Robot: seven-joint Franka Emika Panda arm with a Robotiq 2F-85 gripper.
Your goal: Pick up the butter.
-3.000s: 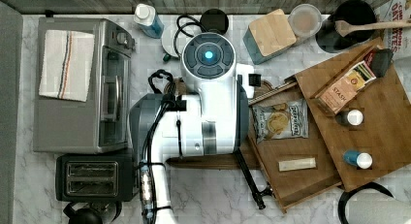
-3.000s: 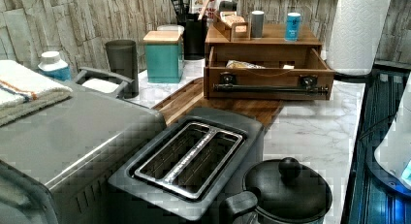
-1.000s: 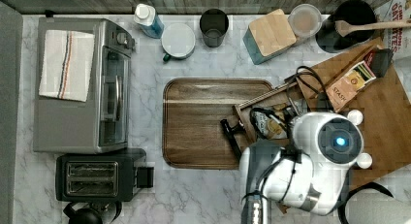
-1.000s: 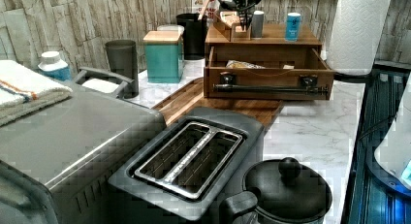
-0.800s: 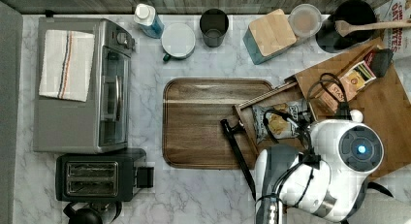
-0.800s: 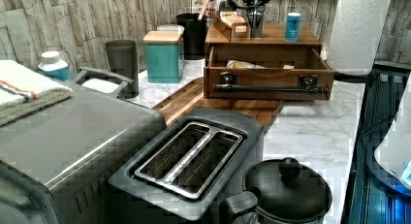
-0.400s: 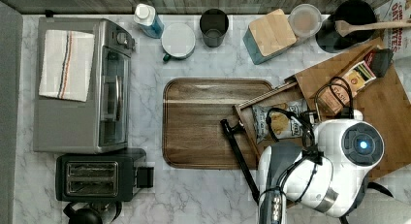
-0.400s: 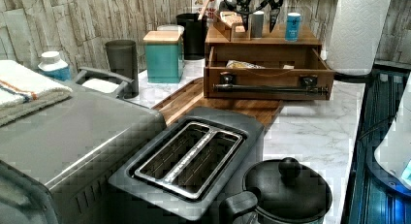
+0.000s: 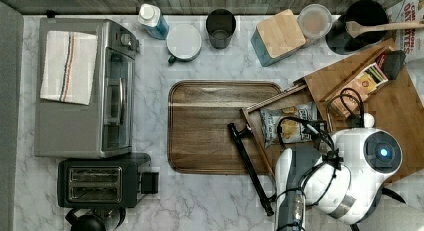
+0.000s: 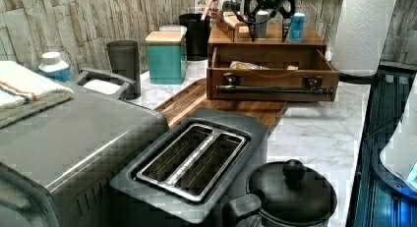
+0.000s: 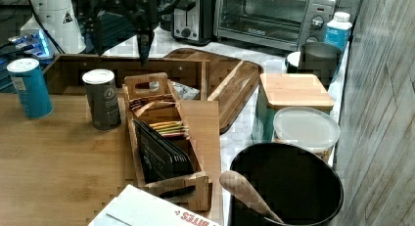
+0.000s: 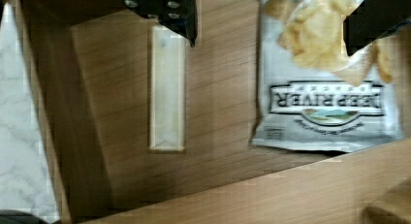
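The butter [image 12: 167,88] is a slim pale cream stick lying flat on the floor of the open wooden drawer [image 9: 255,122]. In the left view the butter [image 10: 293,67] shows as a pale sliver at the left view's right end of the drawer. My gripper [image 12: 271,40] hangs above the drawer, open and holding nothing. One finger [image 12: 167,10] is over the stick's end and the other is over the chips bag [image 12: 329,88]. The gripper [image 10: 268,30] hovers above the drawer cabinet, also seen as the gripper [image 11: 121,47]. In the top view my arm [image 9: 350,176] covers the butter.
The chips bag [image 9: 287,122] lies in the drawer beside the butter. The drawer's black handle bar [image 9: 250,166] juts over the wooden tray [image 9: 220,126]. Two cans [image 11: 100,99] and a tea organiser [image 11: 156,133] stand on the cabinet top. Toaster [image 9: 100,180] and oven [image 9: 85,86] sit at the top view's left.
My arm swung from over the tray toward the top view's right and now sits over the open drawer. In the last half second it kept moving.
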